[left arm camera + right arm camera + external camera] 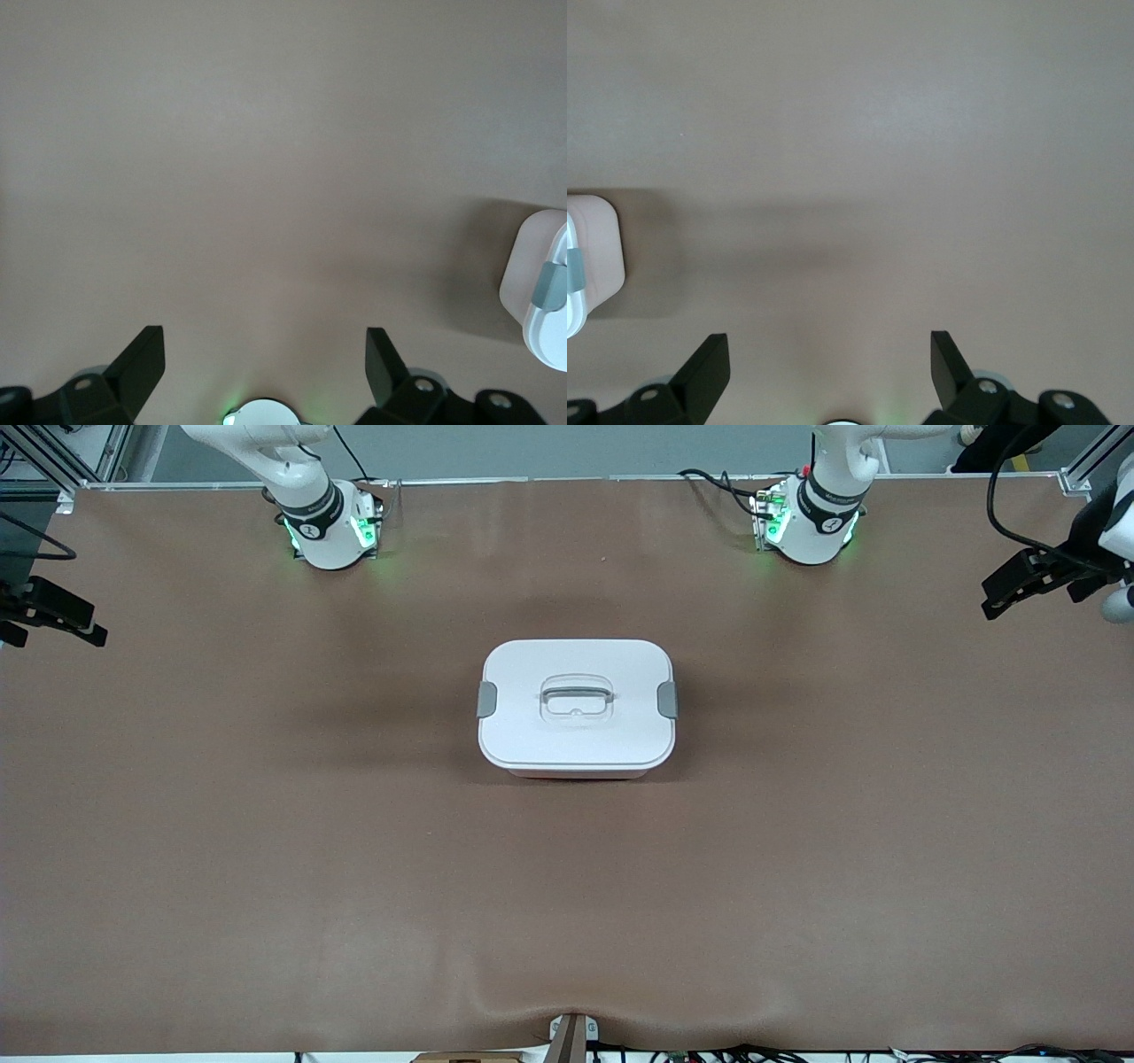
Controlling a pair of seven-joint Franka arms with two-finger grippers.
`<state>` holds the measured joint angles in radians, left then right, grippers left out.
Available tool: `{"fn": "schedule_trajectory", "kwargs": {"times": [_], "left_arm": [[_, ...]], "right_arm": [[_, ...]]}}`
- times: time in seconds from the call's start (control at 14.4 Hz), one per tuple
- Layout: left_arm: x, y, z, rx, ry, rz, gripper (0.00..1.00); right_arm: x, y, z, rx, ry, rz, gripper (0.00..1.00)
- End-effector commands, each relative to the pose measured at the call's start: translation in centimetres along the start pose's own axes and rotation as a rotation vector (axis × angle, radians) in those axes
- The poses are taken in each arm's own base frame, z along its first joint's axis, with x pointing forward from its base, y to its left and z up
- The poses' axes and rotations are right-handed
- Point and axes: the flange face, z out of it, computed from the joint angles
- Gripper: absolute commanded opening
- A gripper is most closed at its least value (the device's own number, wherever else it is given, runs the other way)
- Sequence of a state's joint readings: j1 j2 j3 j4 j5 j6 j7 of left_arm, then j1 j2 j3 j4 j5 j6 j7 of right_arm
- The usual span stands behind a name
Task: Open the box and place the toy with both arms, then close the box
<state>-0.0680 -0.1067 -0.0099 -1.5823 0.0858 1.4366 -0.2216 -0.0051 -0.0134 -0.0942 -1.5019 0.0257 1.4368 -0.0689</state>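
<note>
Box (577, 707) is set mid-table, lid clipped, long axis twd both arm ends; left gripper (1019, 589) & right gripper (53, 622), fingers apart, are held high over bare table, well out beyond the box's ends

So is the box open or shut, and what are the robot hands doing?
Box: upright mid-table, closed.
Lid: on the box.
Two grey clips: down against the lid's ends.
Handle: lying flat in its recess.
Left gripper: open, empty, over bare table.
Right gripper: open, empty, over bare table.
</note>
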Motion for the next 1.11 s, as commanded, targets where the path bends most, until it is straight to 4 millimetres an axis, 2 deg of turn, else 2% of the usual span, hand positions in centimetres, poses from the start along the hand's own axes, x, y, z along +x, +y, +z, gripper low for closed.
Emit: {"fn": "schedule_trajectory", "kwargs": {"times": [0.0,0.35,0.56,1.04], "left_arm": [[-0.7,-0.6,-0.3,-0.017,0.002,0.015,1.00],[-0.8,0.2,-0.7,-0.051,0.006,0.034,1.00],[-0.5,0.3,-0.9,-0.052,0.012,0.123,1.00],[-0.2,0.9,-1.4,-0.055,0.022,0.133,1.00]], "right_arm": [[-0.2,0.5,-0.5,0.002,0.000,-0.002,1.00],[-0.3,0.4,-0.4,0.003,-0.011,-0.002,1.00],[-0.4,0.4,-0.5,0.003,-0.011,0.000,1.00],[-0.4,0.3,-0.7,0.001,-0.006,-0.005,1.00]]}}
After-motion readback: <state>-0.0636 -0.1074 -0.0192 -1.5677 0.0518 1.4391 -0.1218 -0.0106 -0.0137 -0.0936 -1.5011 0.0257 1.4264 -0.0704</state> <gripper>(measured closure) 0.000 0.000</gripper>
